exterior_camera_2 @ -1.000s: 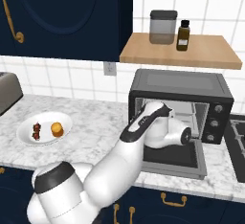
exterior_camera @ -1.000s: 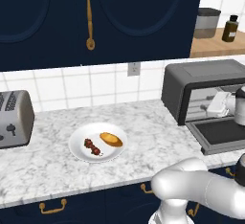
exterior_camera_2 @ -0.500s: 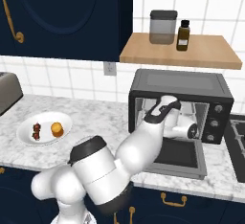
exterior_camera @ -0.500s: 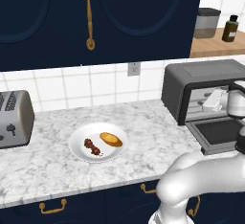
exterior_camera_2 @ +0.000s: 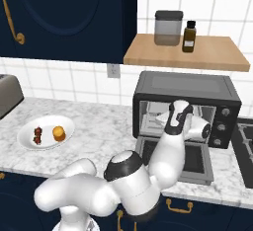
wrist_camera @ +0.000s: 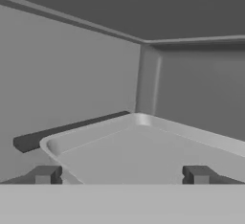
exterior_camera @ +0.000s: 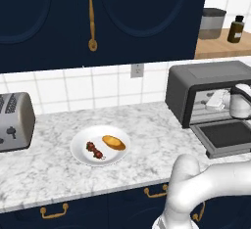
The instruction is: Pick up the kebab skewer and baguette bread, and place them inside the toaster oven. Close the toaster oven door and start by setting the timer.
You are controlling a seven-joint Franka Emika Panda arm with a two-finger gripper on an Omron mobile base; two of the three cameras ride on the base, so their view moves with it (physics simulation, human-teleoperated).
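My two base cameras look forward and down, sharing the toaster oven (exterior_camera: 206,93) at three o'clock. My hand camera sits close inside it.

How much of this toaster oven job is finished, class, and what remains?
Done: the toaster oven door lies open. In hand: the open gripper is inside the toaster oven over its tray, holding nothing. Left: the kebab skewer and baguette bread sit on the white plate; loading, closing and the timer remain.
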